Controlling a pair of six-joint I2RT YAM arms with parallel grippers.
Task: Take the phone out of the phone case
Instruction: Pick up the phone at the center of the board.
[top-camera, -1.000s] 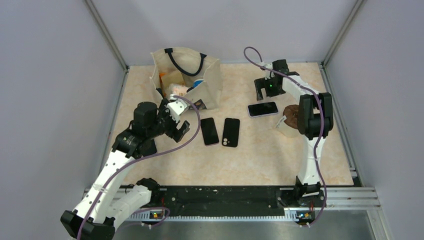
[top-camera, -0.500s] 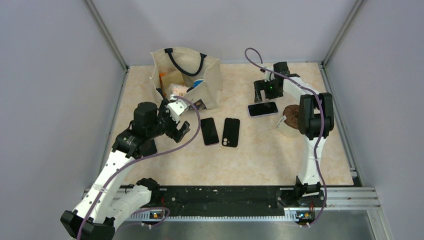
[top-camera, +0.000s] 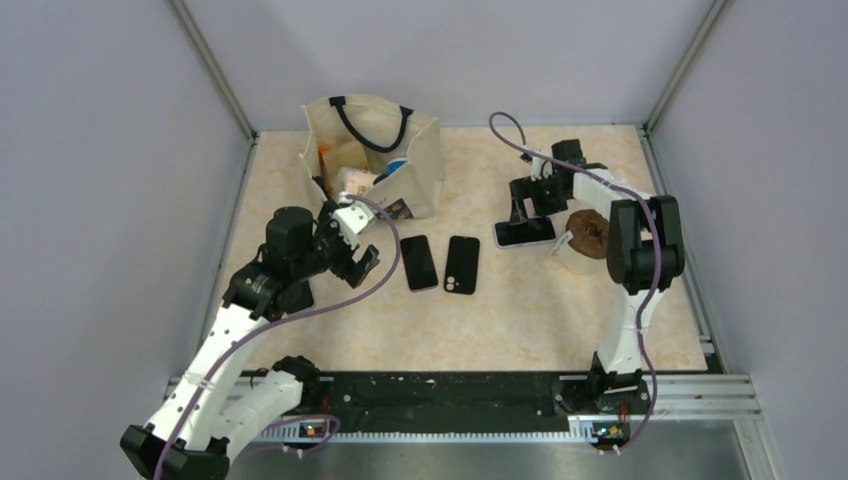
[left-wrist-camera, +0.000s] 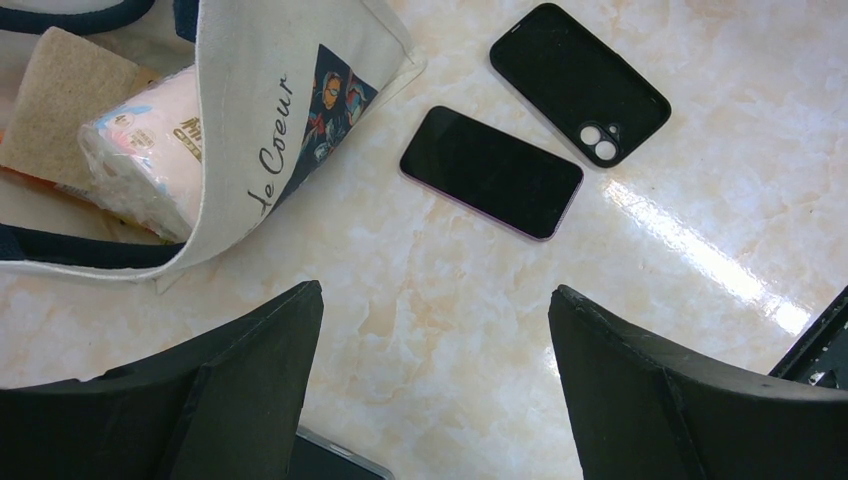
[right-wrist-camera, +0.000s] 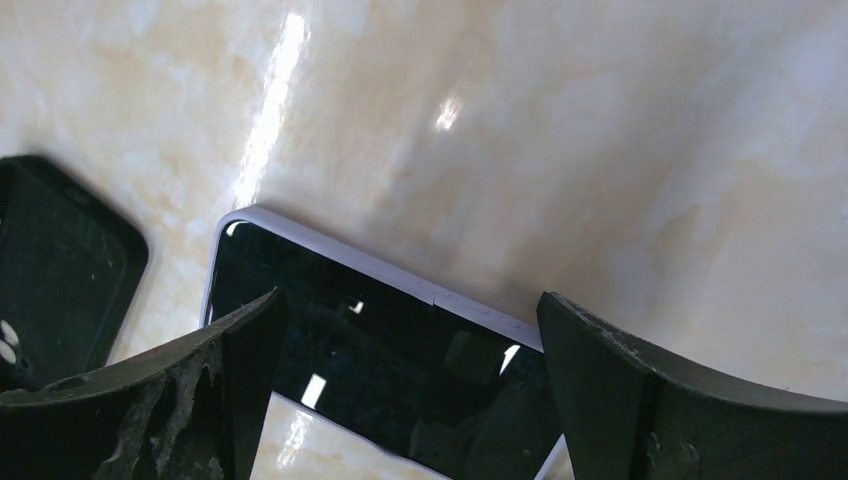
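Note:
A phone in a white case (top-camera: 525, 232) lies screen up at the right of the table. My right gripper (top-camera: 530, 205) is open right above it. In the right wrist view the phone (right-wrist-camera: 380, 360) lies between the spread fingers of the gripper (right-wrist-camera: 410, 298), and I cannot tell if they touch it. A bare black phone (top-camera: 418, 263) and an empty black case (top-camera: 461, 265) lie side by side mid-table. My left gripper (top-camera: 355, 265) is open and empty to their left. In the left wrist view the phone (left-wrist-camera: 490, 172) and the case (left-wrist-camera: 580, 85) lie beyond the gripper (left-wrist-camera: 435, 290).
A cream tote bag (top-camera: 375, 155) with packets in it stands at the back left, close to the left gripper. A brown object on a white cup (top-camera: 585, 238) sits just right of the cased phone. A dark, light-rimmed edge (left-wrist-camera: 335, 462) shows under the left fingers.
My right gripper has come toward the front over the white-cased phone, which now lies slightly nearer the front. The left gripper has barely moved.

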